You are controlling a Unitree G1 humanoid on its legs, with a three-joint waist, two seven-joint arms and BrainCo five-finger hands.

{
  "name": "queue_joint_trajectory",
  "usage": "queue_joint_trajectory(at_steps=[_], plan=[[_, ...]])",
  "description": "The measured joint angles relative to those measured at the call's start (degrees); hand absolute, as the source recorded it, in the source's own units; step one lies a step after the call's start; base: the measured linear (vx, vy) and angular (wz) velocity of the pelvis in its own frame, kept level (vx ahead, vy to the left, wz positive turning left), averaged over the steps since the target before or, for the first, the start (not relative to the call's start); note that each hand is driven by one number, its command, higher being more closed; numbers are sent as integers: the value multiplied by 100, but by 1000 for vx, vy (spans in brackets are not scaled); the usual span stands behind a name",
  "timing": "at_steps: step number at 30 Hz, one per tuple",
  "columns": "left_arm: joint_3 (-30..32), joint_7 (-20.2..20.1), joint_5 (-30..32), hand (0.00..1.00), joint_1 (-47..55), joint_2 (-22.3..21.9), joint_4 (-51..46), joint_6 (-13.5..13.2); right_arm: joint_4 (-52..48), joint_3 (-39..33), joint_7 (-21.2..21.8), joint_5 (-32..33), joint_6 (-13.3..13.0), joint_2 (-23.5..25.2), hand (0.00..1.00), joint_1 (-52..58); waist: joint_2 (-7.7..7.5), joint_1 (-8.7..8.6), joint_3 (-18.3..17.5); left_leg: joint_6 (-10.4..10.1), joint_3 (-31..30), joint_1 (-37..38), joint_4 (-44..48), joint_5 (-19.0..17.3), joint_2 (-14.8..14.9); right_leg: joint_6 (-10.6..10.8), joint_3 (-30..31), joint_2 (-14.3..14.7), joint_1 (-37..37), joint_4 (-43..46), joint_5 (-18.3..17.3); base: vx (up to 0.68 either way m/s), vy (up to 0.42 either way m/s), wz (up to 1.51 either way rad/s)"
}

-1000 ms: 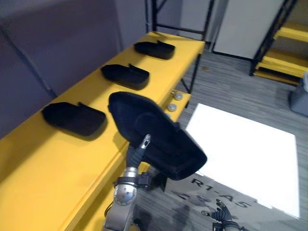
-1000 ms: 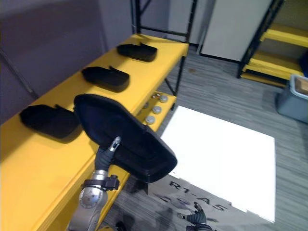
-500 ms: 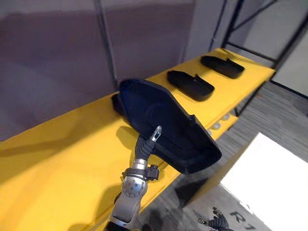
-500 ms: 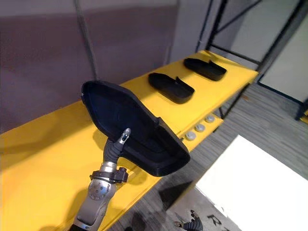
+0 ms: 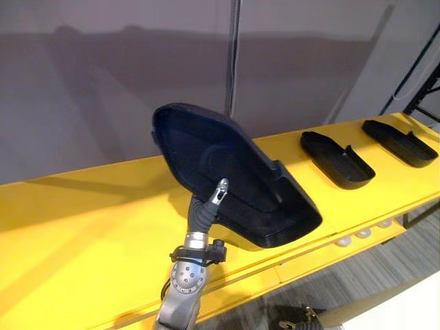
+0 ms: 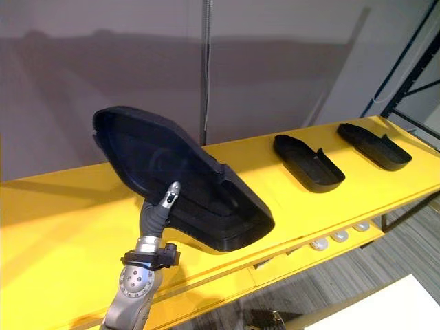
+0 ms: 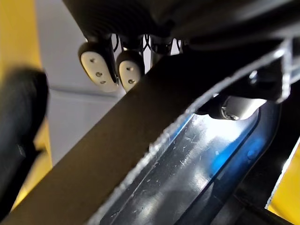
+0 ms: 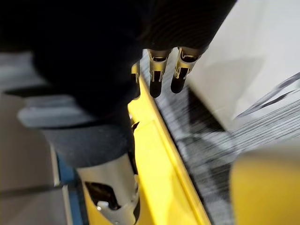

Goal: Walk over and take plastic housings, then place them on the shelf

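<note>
1. The left hand (image 5: pixel 201 216) reaches up from the lower middle of the head views and holds a black plastic housing (image 5: pixel 237 172) over the yellow shelf (image 5: pixel 82 234).
2. In the left wrist view its fingers (image 7: pixel 98 65) are curled over the outside of the housing's rim. The thumb (image 7: pixel 236 108) presses on the inner side, so the wall is pinched between them.
3. The housing is tilted, hollow side toward the camera. Its rounded end is high against the grey wall (image 5: pixel 103 82) and its broad end is low over the shelf's front edge. I cannot tell whether that low end touches the shelf.
4. 2 more housings lie flat on the shelf to the right, well apart from the held one: a nearer housing (image 5: pixel 338 160) and a farther housing (image 5: pixel 401 142).
5. A thin grey pole (image 5: pixel 234 62) runs up the wall behind the held housing.
6. Round fittings (image 6: pixel 339 236) sit in a row under the shelf's front edge.
7. The right hand (image 8: pixel 183 65) hangs low beside the shelf edge over the grey floor (image 5: pixel 385 275), its fingers loose and holding nothing.
</note>
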Motion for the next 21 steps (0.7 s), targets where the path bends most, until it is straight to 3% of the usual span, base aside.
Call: queue_joint_trajectory(at_steps=[2,3,5,7,9,10,11,12,13,15,19,21], plan=[[128,15,-3,100,81,-6,-47,4,-5,75,-3,-4,0,3,0,-26,-30,34,28,-75,-89,-196,252,15,-20,-1,-192,-58,49,10,0,-8,-7,55],[162,31,-4,100,87,-15,-95,4,-5,67,-8,-4,0,-9,0,-53,-87,39,70,-247,-6,-271,370,-86,12,-11,-215,-97,44,2,7,-47,24,52],[337,107,-18,100,85,-83,-207,-20,3,77,-44,-20,4,-67,0,-260,-71,38,108,-269,1084,-709,1612,-558,916,-24,-397,-139,-33,47,4,-54,41,28],[375,133,-32,100,90,-81,-158,-8,41,80,-77,-23,-1,-150,0,-333,-93,15,108,-250,1346,-672,1966,-632,1544,-19,-445,-314,-65,34,1,-56,132,5],[273,158,-61,100,77,-92,-74,-30,349,53,-137,-25,0,-295,0,-404,5,-121,29,-287,1154,-589,1830,-613,1942,231,-600,-531,-73,-52,-16,-76,307,27],[208,157,-65,100,55,-98,-3,-35,466,30,-148,-27,4,-329,0,-427,70,-189,-16,-310,1037,-569,1614,-579,1983,314,-646,-587,-85,-59,-20,5,399,54],[109,161,-66,100,26,-152,118,-35,642,23,-172,-27,9,-417,0,-418,230,-293,-110,-398,854,-503,1120,-244,2015,455,-763,-614,-101,-75,16,72,483,63],[65,170,-70,100,-80,-70,311,-33,901,-90,-175,-21,37,-416,0,-518,248,-407,-192,-1027,718,-517,770,-319,1796,593,-782,-764,-161,-158,115,106,572,57],[121,228,-83,100,-155,-5,491,-2,977,-86,-171,-23,44,-335,0,-576,115,-440,-146,-893,721,-547,708,-240,1550,588,-750,-929,-121,-417,477,91,468,40],[220,302,-130,100,-270,175,626,6,1140,-83,-172,-23,43,-224,0,-755,57,-385,-53,-755,725,-607,863,-319,1408,654,-730,-1045,-12,-700,1022,49,426,8],[213,329,-128,100,-405,364,633,-1,1125,220,-161,-55,45,-82,0,-955,40,-219,52,-633,891,-648,1063,-392,1386,528,-591,-1114,-217,-461,1284,-29,235,-13],[183,326,-123,100,-413,354,629,1,1064,288,-131,-70,47,-52,0,-978,32,-216,64,-586,948,-691,1121,-423,1341,507,-545,-1158,-377,-196,1300,-92,164,-11]])
